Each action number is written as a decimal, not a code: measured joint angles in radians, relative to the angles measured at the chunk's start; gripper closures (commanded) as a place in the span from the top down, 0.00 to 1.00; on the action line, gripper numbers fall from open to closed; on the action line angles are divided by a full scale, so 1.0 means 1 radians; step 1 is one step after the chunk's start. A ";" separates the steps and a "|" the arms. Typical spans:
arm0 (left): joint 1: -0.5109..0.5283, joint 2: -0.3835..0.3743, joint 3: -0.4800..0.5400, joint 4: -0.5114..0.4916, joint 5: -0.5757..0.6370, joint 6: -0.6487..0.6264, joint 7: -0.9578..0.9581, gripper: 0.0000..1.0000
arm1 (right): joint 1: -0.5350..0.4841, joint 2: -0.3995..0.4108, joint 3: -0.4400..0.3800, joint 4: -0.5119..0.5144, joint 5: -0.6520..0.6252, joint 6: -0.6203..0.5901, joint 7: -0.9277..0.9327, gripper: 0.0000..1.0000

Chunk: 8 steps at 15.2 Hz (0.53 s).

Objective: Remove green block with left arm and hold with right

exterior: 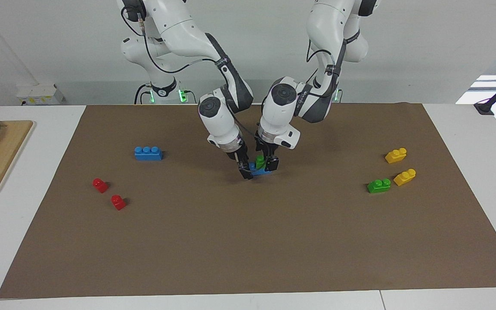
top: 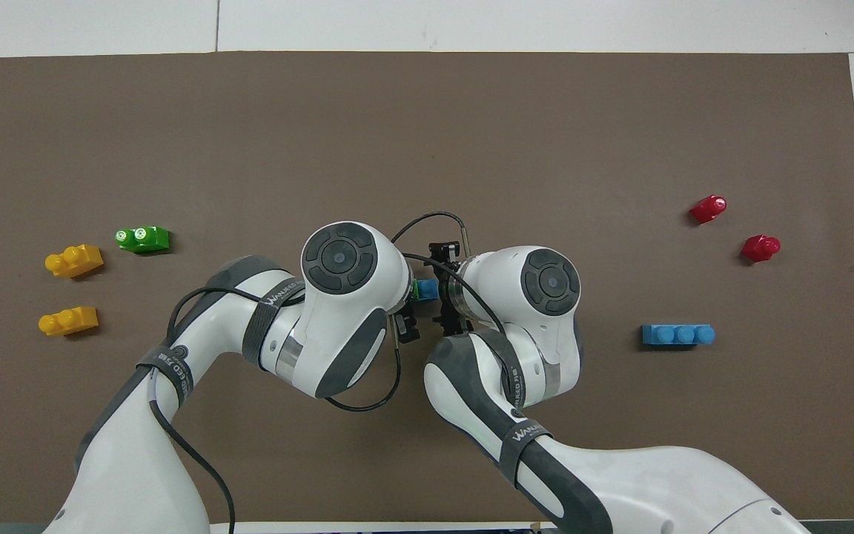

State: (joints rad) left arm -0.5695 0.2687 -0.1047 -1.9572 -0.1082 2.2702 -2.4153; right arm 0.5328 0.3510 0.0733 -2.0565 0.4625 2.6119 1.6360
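Green block (exterior: pixel 260 161) sits studs-up on blue brick (exterior: pixel 260 171).

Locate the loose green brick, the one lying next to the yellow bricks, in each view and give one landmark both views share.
Facing view: the loose green brick lies at the picture's right, on the brown mat, beside the two yellow bricks.
Overhead view: the same brick lies at the picture's left, again beside the yellow pair.
Shared landmark: the lone blue three-stud brick toward the right arm's end of the table.
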 measured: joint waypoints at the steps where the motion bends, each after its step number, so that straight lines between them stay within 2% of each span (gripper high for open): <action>1: 0.000 0.000 0.000 0.000 0.000 0.000 0.001 1.00 | 0.003 0.000 0.000 0.000 0.000 0.000 0.000 0.59; 5: 0.000 0.000 0.000 0.000 0.000 0.000 0.002 1.00 | 0.011 0.000 0.000 0.000 0.000 0.001 0.001 0.00; 8: 0.000 0.000 0.000 0.000 0.000 0.000 0.003 1.00 | 0.011 0.000 -0.001 0.000 0.000 0.002 0.001 0.00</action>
State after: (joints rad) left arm -0.5699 0.2687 -0.1048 -1.9572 -0.1082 2.2702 -2.4125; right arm 0.5437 0.3511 0.0724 -2.0564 0.4629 2.6138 1.6374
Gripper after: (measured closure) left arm 0.000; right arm 0.652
